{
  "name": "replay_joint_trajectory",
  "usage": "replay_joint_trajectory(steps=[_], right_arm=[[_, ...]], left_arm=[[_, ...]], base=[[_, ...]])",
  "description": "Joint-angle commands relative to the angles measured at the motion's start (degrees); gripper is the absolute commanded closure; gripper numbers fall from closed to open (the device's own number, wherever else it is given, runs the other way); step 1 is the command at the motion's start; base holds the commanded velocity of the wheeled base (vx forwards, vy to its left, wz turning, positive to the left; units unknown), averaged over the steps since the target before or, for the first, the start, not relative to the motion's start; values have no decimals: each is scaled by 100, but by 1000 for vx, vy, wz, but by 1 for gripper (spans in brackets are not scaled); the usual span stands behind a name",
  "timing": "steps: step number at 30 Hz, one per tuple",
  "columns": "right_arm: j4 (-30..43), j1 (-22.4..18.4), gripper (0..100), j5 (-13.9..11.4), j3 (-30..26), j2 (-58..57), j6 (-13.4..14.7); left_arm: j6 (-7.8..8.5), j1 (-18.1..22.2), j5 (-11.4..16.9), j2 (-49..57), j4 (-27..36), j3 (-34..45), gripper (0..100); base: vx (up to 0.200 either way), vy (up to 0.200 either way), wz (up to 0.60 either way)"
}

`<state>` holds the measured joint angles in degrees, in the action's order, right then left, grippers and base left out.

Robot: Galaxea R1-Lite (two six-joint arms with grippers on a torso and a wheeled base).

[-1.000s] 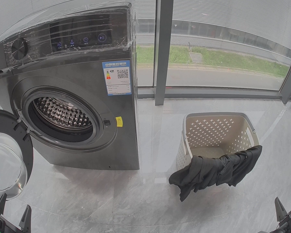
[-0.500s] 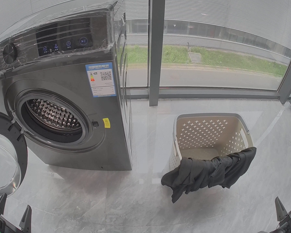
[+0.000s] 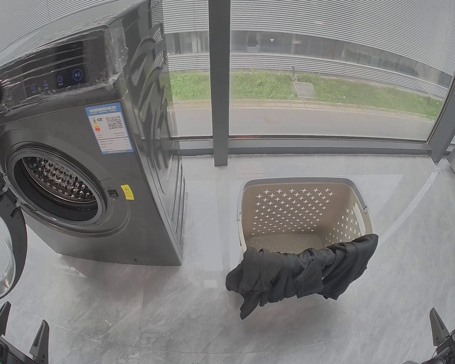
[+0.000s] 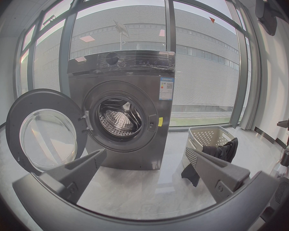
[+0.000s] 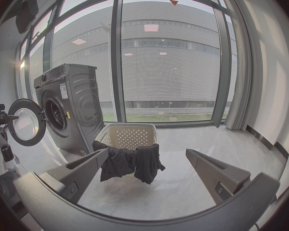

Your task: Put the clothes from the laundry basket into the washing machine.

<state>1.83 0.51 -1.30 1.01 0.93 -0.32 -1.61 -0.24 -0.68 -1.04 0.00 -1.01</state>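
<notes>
A beige laundry basket (image 3: 298,206) stands on the floor right of the washing machine (image 3: 86,142). A dark garment (image 3: 301,271) hangs over the basket's near rim, partly trailing to the floor. The machine's round door (image 3: 2,243) is swung open to the left, baring the steel drum (image 3: 58,180). My left gripper (image 3: 20,327) sits open at the bottom left corner, near the open door. My right gripper (image 3: 452,312) sits open at the bottom right, short of the basket. The basket (image 5: 130,135) and garment (image 5: 130,161) lie ahead in the right wrist view, the machine (image 4: 125,109) in the left.
Floor-to-ceiling windows with a dark pillar (image 3: 218,72) run behind the machine and basket. Pale marble floor (image 3: 187,309) spreads between me and both objects. A curtain (image 5: 244,81) hangs by the right wall.
The whole head view has shifted: the machine and basket now sit further left in the picture, so the camera moved sideways to the right. Both grippers keep the same place in the picture.
</notes>
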Motion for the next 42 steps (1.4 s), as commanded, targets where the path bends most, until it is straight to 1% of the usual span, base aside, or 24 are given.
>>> replay_joint_trajectory(steps=[1,12,39,42], right_arm=[[2,2,0,-1,-22,-93,-3],[2,2,0,-1,-22,-93,-3],[2,-7,0,-1,-22,-93,-3],[2,2,0,-1,-22,-93,-3]], left_arm=[[-6,-2,-2,104,0,84,0],[3,-2,-2,104,0,84,0],[12,-2,-2,104,0,75,0],[12,-2,-2,104,0,84,0]], base=[[0,-200,0],[0,-200,0],[0,0,0],[0,-200,0]])
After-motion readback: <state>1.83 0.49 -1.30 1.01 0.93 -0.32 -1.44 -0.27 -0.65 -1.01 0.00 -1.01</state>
